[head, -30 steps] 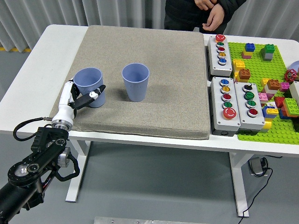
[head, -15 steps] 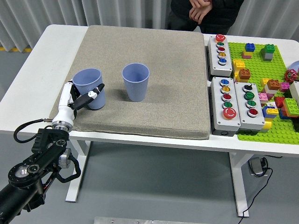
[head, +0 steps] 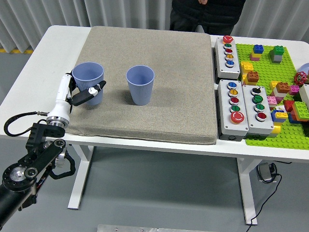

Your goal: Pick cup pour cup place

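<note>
Two blue ribbed cups stand upright in the head view on a grey mat (head: 159, 63). The left cup (head: 89, 80) is near the mat's left edge. The second cup (head: 140, 85) stands to its right, apart from it. My left hand (head: 79, 92) comes in from the lower left and is curled around the left cup, thumb across its front. I cannot tell if the cup is off the mat. The right arm is out of view.
Three grey button boxes (head: 227, 50) (head: 233, 108) (head: 258, 108) sit right of the mat. A green baseplate (head: 285, 72) with several loose bricks lies at the far right. A person in dark clothing (head: 205, 14) stands at the table's far side.
My left hand has moved up and a little left with the left cup in its grasp. The person's hands have moved up out of view.
</note>
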Controlling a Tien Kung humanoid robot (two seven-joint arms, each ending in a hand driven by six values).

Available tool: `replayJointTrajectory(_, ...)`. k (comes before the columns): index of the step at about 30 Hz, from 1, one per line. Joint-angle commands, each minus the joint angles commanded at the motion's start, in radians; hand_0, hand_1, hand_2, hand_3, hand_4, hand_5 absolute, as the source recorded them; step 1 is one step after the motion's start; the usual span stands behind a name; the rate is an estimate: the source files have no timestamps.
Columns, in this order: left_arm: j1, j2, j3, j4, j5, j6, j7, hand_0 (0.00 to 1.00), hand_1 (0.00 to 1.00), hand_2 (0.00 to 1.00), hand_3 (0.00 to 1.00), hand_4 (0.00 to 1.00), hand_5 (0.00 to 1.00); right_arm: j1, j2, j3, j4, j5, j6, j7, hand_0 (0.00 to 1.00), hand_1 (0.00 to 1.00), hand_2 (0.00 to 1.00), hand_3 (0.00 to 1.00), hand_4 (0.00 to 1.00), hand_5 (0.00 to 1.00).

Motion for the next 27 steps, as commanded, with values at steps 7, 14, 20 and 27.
replayJointTrajectory(7, -0.082, 0.055, 0.021, -0.026, 0.105, -0.029, 0.066, 0.509, 0.489, 0.516, 0.525, 0.843, 0.168, 0.007, -0.005, -0.003, -0.001, 0.007, -0.001, 0.003, 0.704, 0.683, 0.611, 0.601, 0.029, 0.400)
replayJointTrajectory(14, -0.137, 0.081, 0.050, -0.033, 0.259, -0.079, 0.140, 0.507, 0.491, 0.517, 0.525, 0.838, 0.160, 0.010, -0.007, -0.006, -0.001, 0.011, -0.002, 0.003, 0.704, 0.684, 0.611, 0.601, 0.028, 0.399)
replayJointTrajectory(20, -0.168, 0.091, 0.073, -0.056, 0.391, -0.124, 0.189, 0.503, 0.493, 0.515, 0.524, 0.831, 0.157, 0.012, -0.008, -0.007, -0.001, 0.013, -0.003, 0.002, 0.704, 0.683, 0.610, 0.601, 0.028, 0.398)
replayJointTrajectory(27, -0.216, 0.108, 0.108, -0.072, 0.507, -0.160, 0.218, 0.503, 0.492, 0.515, 0.524, 0.824, 0.153, 0.016, -0.010, -0.010, -0.001, 0.018, -0.004, 0.002, 0.704, 0.684, 0.611, 0.601, 0.028, 0.395)
